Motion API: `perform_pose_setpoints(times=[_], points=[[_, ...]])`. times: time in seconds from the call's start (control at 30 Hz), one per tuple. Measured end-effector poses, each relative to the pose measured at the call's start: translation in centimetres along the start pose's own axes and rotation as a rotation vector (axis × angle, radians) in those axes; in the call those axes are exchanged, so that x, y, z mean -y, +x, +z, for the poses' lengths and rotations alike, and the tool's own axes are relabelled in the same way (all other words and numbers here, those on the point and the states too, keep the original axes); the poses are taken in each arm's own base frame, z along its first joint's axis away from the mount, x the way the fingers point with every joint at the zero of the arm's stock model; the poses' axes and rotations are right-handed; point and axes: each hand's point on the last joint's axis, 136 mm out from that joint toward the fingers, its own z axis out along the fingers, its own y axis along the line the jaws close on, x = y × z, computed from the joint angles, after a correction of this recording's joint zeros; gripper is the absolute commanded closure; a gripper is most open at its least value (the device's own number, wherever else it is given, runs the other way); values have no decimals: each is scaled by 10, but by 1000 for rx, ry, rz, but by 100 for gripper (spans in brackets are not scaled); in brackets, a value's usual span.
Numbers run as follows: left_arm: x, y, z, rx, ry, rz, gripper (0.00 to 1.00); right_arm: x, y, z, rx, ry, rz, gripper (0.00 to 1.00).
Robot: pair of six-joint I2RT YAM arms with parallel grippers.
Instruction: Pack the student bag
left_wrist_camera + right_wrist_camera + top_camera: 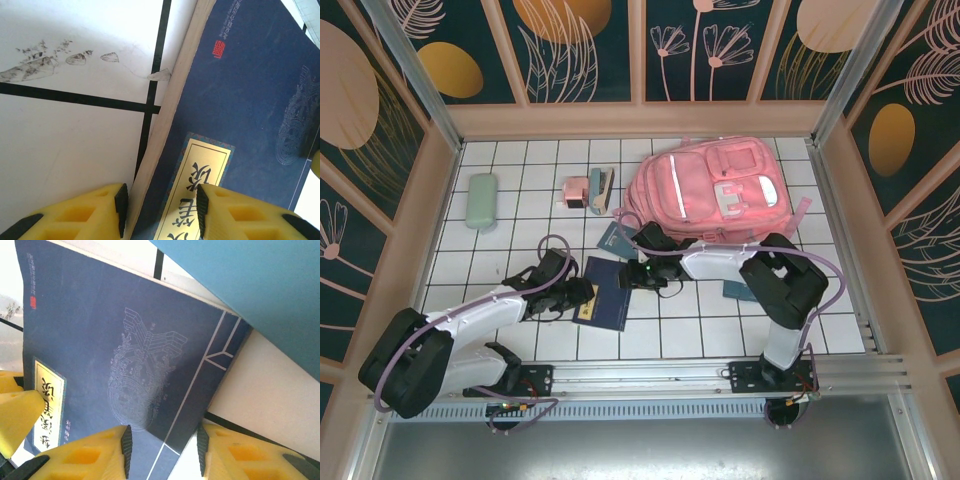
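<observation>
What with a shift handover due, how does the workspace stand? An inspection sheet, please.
surface: white tiled table; dark smudges beside the book.
job's things: student bag lying flat at the far right; blue book flat on the tiles, centre.
clutter: green case far left; pink item and teal item beside the bag.
hands: left hand jaws apart, straddling one edge of the book; right hand jaws apart, straddling the opposite edge.
cables: purple cables loop off both arms.
surroundings: floral wall panels; metal rail at the near edge.
</observation>
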Motion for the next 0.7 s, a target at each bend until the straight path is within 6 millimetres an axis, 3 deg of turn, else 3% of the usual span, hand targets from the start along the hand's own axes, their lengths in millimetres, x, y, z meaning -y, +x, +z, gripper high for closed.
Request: perform_pose_setpoints(times=[0.3, 0.7], points=[[7, 3, 4, -6, 63, -39, 62, 8, 13, -7, 13, -18, 70, 56], [9, 5, 8, 13, 82, -99, 64, 6, 10, -5, 26, -88, 254, 59]])
